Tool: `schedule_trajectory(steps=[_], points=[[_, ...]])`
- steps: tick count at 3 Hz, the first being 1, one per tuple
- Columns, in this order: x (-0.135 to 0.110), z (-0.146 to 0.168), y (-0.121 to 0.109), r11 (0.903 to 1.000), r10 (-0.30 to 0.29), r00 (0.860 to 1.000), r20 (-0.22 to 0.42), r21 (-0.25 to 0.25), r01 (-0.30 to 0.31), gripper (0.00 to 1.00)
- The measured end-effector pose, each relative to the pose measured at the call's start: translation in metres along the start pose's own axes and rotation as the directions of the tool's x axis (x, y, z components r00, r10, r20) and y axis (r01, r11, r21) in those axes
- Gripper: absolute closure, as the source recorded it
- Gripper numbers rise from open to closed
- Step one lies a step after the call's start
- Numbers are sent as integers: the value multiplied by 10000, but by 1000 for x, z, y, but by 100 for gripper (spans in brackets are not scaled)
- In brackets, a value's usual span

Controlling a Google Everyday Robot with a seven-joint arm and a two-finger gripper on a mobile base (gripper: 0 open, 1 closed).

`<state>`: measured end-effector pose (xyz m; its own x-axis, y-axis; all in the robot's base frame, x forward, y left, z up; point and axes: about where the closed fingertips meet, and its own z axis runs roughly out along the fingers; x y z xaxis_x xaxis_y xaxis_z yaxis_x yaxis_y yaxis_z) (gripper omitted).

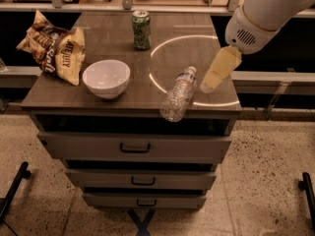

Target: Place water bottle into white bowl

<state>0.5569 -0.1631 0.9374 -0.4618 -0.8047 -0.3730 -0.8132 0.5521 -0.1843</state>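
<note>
The water bottle (178, 95) is clear crinkled plastic with a white cap. It lies on its side near the front right edge of the cabinet top, cap pointing away and base slightly over the front edge. The white bowl (106, 78) stands upright and empty to its left, about a hand's width away. My gripper (208, 85) hangs from the white arm at the upper right. It is pale yellow and sits just right of the bottle's cap end, well above the top and holding nothing.
A green soda can (141, 30) stands at the back middle. A brown and yellow chip bag (55, 50) lies at the left. The wooden cabinet top (108, 38) has drawers below. A white ring of light (162, 45) marks its right half.
</note>
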Motion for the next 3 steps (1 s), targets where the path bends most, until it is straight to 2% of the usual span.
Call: schedule_trajectory(steps=[1, 2, 3], points=[[-5, 8, -12, 9987, 499, 9974, -519, -6, -500, 0], [-31, 21, -22, 9666, 2552, 9622, -951, 23, -2561, 0], [-36, 27, -25, 9027, 4285, 8976, -1037, 56, -4303, 0]])
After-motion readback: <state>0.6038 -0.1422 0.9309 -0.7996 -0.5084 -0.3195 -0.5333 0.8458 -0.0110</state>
